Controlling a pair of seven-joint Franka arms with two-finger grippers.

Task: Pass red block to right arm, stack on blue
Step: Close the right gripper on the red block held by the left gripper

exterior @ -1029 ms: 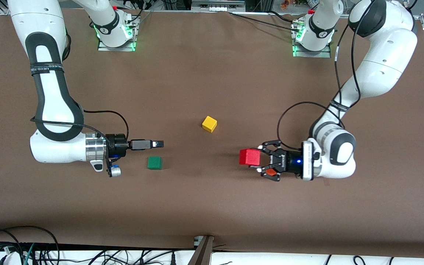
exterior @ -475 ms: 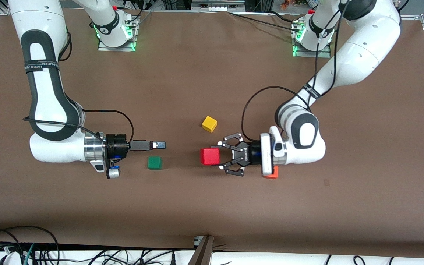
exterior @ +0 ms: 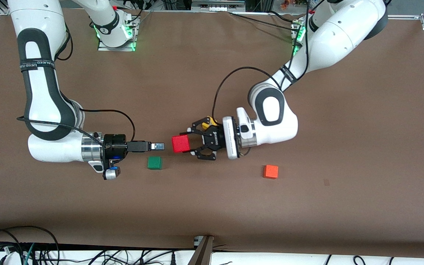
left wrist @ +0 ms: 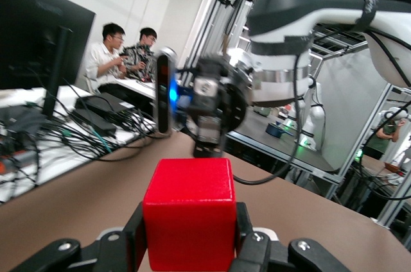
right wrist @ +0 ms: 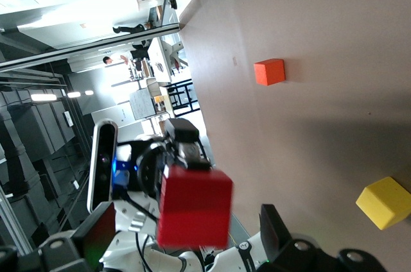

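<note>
My left gripper (exterior: 187, 142), a black claw, is shut on the red block (exterior: 180, 143) and holds it in the air above the middle of the table. The block is in the lower middle of the left wrist view (left wrist: 189, 214), clamped between the claw's fingers (left wrist: 133, 237). My right gripper (exterior: 157, 146), slim and black, is open and points at the block, a small gap short of it. In the right wrist view the red block (right wrist: 194, 208) shows between the spread fingers (right wrist: 275, 230). The right gripper also shows in the left wrist view (left wrist: 209, 102). The blue cube is out of view.
A green cube (exterior: 155, 162) lies on the table under the right gripper's tip. A yellow cube (exterior: 207, 122) lies partly hidden by the left gripper. An orange cube (exterior: 271, 171) lies toward the left arm's end, nearer the front camera.
My left arm has carried the red block toward the right arm's end, up to the right gripper's tip, uncovering the orange cube. The right gripper has barely moved.
</note>
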